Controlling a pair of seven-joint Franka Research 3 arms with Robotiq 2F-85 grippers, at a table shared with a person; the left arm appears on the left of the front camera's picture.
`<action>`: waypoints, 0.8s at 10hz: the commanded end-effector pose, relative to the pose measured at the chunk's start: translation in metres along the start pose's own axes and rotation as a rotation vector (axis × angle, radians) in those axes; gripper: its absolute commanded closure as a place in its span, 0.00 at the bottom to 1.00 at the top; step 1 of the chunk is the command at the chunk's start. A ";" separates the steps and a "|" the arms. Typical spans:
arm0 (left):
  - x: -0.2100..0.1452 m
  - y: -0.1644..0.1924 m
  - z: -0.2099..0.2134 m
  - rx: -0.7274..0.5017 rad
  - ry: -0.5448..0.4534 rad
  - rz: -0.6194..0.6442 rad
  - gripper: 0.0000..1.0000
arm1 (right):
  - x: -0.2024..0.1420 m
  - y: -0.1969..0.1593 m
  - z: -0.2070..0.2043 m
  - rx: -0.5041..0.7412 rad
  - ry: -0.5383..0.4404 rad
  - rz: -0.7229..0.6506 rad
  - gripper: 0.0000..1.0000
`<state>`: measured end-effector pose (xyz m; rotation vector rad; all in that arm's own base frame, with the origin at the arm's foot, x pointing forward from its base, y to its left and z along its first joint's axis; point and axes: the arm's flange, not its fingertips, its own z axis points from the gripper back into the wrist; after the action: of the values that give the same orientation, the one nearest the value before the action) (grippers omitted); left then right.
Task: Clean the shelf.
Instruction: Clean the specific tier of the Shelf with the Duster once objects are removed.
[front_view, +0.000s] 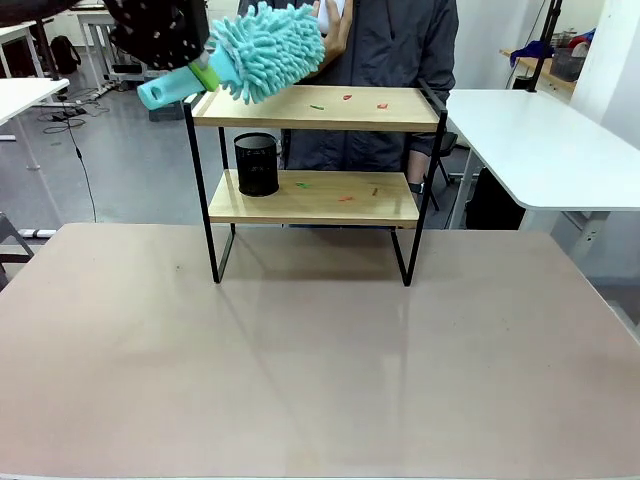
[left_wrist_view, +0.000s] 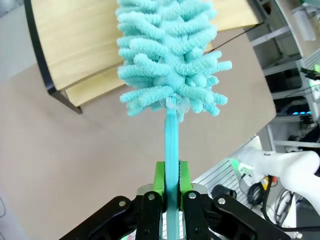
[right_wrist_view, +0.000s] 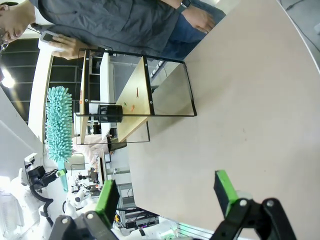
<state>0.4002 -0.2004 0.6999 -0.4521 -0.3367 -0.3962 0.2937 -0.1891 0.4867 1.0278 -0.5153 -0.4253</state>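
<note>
The shelf (front_view: 315, 198) stands at the table's far middle: two light wooden boards in a thin black frame. Small red and green scraps (front_view: 347, 98) lie on its top board, and more scraps (front_view: 345, 198) lie on the lower board. My left gripper (left_wrist_view: 170, 186) is shut on the teal handle of a fluffy turquoise duster (front_view: 268, 50), whose head hovers over the top board's left end. In the left wrist view the duster (left_wrist_view: 170, 55) points at the shelf (left_wrist_view: 75, 45). My right gripper (right_wrist_view: 165, 192) is open, well away from the shelf (right_wrist_view: 135, 95).
A black mesh pen cup (front_view: 256, 164) stands on the lower board's left. A person (front_view: 395, 45) in a dark jacket stands right behind the shelf with one hand raised. White tables (front_view: 545, 140) flank the back right and left. The brown tabletop (front_view: 320, 360) spreads out in front.
</note>
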 end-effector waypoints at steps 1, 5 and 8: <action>0.008 -0.008 -0.006 0.032 0.002 0.022 0.88 | 0.002 0.000 -0.002 0.027 -0.012 0.026 0.00; 0.021 -0.012 -0.033 0.069 0.028 0.045 0.88 | 0.002 0.000 -0.002 0.027 -0.012 0.026 0.00; 0.028 -0.023 -0.050 0.081 0.086 0.015 0.88 | 0.002 0.000 -0.002 0.027 -0.012 0.026 0.00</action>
<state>0.4239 -0.2451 0.6686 -0.3851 -0.2782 -0.3938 0.2936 -0.1891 0.4868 1.0279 -0.5155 -0.4254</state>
